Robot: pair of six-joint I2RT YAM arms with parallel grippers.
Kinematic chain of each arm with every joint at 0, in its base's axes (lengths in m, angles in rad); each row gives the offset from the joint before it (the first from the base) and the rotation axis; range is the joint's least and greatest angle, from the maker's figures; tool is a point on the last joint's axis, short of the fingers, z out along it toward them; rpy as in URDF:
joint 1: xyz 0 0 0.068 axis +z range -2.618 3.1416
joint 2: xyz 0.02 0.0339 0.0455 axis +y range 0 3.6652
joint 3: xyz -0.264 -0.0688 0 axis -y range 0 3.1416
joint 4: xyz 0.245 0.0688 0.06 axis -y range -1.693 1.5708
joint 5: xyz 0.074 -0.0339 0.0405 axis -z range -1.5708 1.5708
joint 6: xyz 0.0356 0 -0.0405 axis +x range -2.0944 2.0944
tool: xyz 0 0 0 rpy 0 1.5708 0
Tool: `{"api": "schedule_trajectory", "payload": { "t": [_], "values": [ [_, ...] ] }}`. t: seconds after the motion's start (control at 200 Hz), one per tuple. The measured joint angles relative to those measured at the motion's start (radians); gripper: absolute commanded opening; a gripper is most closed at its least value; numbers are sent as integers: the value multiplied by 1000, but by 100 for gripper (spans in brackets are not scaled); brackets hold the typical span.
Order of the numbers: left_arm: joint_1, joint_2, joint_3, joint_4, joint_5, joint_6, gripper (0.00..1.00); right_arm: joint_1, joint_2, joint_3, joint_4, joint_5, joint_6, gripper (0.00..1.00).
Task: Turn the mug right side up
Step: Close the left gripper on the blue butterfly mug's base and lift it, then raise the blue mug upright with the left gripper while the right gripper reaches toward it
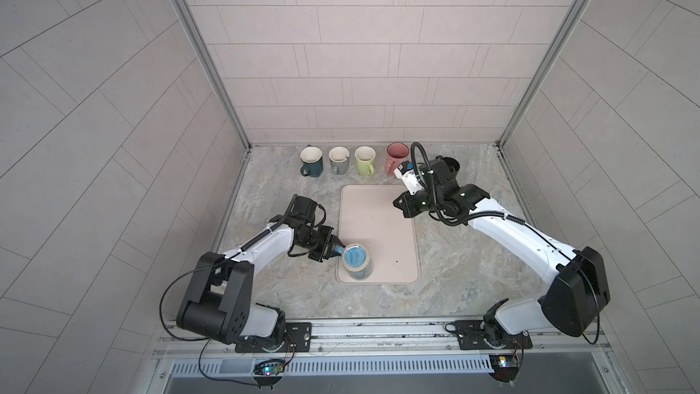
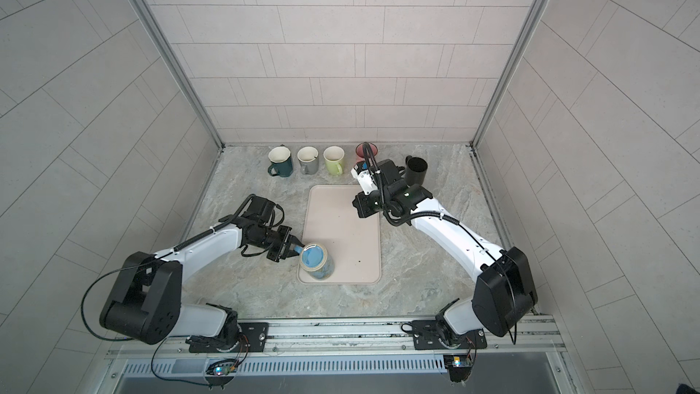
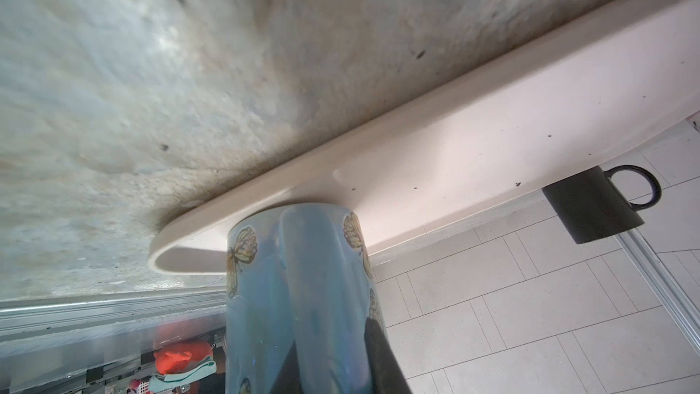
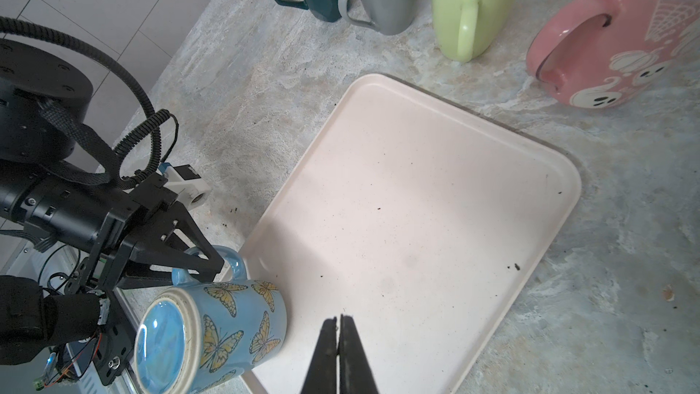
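Clamping the handle of the mug (image 1: pixel 356 259), the left gripper (image 1: pixel 335 250) has that upside-down mug right ahead of its fingertips, on a corner of the tray (image 1: pixel 378 206). Farther right, the right gripper (image 4: pixel 337 323) hovers over the tray, jaws pressed together, empty.

tray (image 1: pixel 382 221): on table (image 1: pixel 466 267), centre | mug (image 1: pixel 356 261): bottom up on tray, near-left corner | mug row (image 1: pixel 365 160): behind tray | left gripper (image 1: pixel 338 251): left of mug, at handle
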Motion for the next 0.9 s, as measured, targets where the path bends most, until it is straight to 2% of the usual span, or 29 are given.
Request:
{"api": "schedule_trajectory", "payload": {
  "t": [0.19, 0.32, 0.44, 0.615, 0.801, 0.896],
  "values": [
    [-27, 1, 180, -4, -125, 166, 0, -5, 0, 10, -38, 18, -8, 2],
    [-55, -13, 275, 121, -188, 304, 0, -6, -4, 44, -80, 37, -21, 0],
    [-85, -56, 259, 262, -209, 412, 0, -6, -31, 63, -104, 52, -27, 0],
    [-121, -117, 229, 366, -253, 599, 0, -11, -93, 89, -122, 48, -13, 0],
    [-205, -199, 166, 478, -386, 827, 0, -13, -108, 162, -113, -34, 51, 3],
    [-248, -251, 94, 594, -445, 925, 0, -13, -107, 186, -99, -89, 101, 5]
  ]
}}
